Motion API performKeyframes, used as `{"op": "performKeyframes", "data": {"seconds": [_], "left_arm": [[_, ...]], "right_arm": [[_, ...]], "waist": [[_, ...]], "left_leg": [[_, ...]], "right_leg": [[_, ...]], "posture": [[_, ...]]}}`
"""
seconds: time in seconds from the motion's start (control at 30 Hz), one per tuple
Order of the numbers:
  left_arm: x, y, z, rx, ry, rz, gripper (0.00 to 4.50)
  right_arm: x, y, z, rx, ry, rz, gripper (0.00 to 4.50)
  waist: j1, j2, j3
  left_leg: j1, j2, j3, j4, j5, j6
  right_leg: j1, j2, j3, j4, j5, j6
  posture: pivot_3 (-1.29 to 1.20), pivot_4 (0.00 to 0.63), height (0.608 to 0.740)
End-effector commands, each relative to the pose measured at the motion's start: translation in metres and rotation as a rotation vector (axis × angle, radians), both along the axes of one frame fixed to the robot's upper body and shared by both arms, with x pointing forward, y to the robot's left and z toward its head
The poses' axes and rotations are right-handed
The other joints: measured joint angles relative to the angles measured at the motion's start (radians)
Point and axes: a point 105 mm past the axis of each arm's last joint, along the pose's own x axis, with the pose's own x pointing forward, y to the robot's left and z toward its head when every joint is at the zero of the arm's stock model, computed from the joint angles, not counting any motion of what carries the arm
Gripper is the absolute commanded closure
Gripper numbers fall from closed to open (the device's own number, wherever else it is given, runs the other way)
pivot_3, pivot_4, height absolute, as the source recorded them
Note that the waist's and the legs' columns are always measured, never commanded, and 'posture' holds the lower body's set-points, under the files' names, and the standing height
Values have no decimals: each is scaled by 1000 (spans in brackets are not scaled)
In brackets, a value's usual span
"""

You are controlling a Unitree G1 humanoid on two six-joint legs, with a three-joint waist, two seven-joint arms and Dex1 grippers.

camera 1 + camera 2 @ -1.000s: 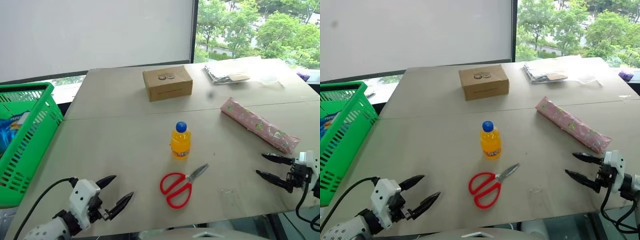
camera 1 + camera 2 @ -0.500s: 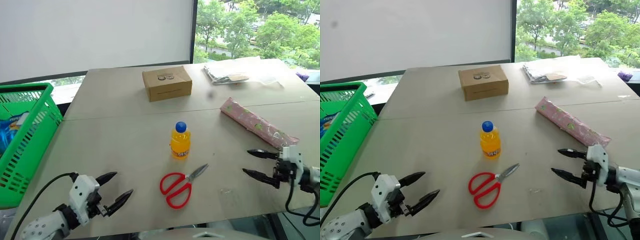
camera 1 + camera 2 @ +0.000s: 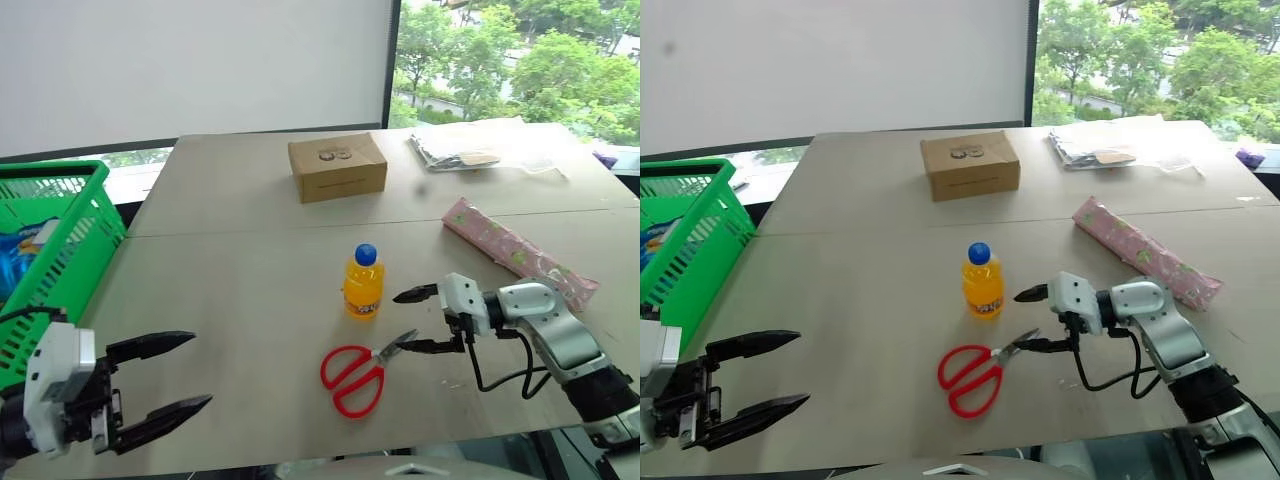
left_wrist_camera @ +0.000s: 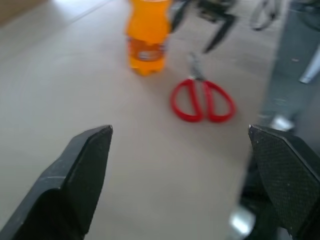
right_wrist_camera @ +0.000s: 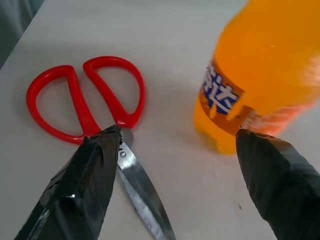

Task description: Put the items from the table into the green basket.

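Right now the table (image 3: 250, 290) has several things spread out on it. An orange bottle (image 3: 363, 284) with a blue cap stands upright near the middle. Red scissors (image 3: 358, 368) lie flat just in front of it, blades pointing toward the right gripper (image 3: 417, 321). That gripper hangs low beside the bottle with its two black fingers wide apart, holding nothing; one finger is over the scissor blades and the other is near the bottle. The bottle's label has blue and white letters, which look like the Chinese Fanta logo. A brown box (image 3: 336, 167) sits farther back with a small dark print on top, maybe two round shapes. A long pink packet (image 3: 518, 250) lies off to the right side, and clear bags (image 3: 470, 146) rest at the far corner. The green basket (image 3: 55, 270) is at the left edge of the table, with something blue inside. The left gripper (image 3: 160, 378) hovers near the front edge, fingers spread and empty, well apart from everything.
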Motion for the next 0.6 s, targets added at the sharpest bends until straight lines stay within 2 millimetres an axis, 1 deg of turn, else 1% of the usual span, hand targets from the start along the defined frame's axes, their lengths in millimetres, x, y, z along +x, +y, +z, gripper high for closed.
{"op": "performKeyframes", "data": {"seconds": [0.03, 0.13, 0.2, 0.27, 0.37, 0.47, 0.6], "left_arm": [[-5, -10, 10, 18, -14, -53, 14], [-8, -10, 7, 39, -18, -31, 14], [-9, -10, 7, 37, -17, -27, 14], [-8, -11, 7, 34, -20, -25, 14], [-6, -10, 7, 38, -24, -31, 14], [0, -9, 6, 40, -37, -33, 14], [7, -7, 3, 42, -48, -40, 14]], "right_arm": [[-8, 12, -3, -41, 27, 93, 570], [-11, 5, -20, -141, 21, 124, 570], [-8, 0, -27, -177, 19, 108, 570], [-6, -6, -32, -208, 11, 106, 570], [-6, -21, -39, -263, -8, 114, 570], [-9, -30, -42, -290, 6, 119, 570], [-7, -32, -42, -299, 7, 110, 570]], "waist": [[14, -1, -1], [30, -2, -3], [53, -1, -4], [59, -4, -7], [64, -5, -11], [69, -8, -14], [80, -9, -15]], "left_leg": [[-2, 0, -1, 0, 0, 0], [-9, 1, -2, 1, 0, -2], [-10, 1, -2, 1, 1, -2], [-9, 1, -1, 1, 1, -3], [-8, 1, -2, 2, 1, -3], [-7, 0, -2, 3, 1, -3], [-7, -1, -1, 4, 1, -3]], "right_leg": [[-2, 0, -1, 0, 0, -1], [-10, 2, -2, 2, 3, -4], [-10, 2, -2, 2, 3, -4], [-9, 2, -2, 2, 0, 0], [-9, 2, -2, 2, 0, 0], [-8, 2, -2, 2, 0, 0], [-6, 1, -2, 2, 0, 0]], "posture": [[300, 0, 740], [309, 0, 740], [311, 0, 740], [310, 0, 740], [297, 0, 740], [283, 0, 740], [272, 0, 740]]}}
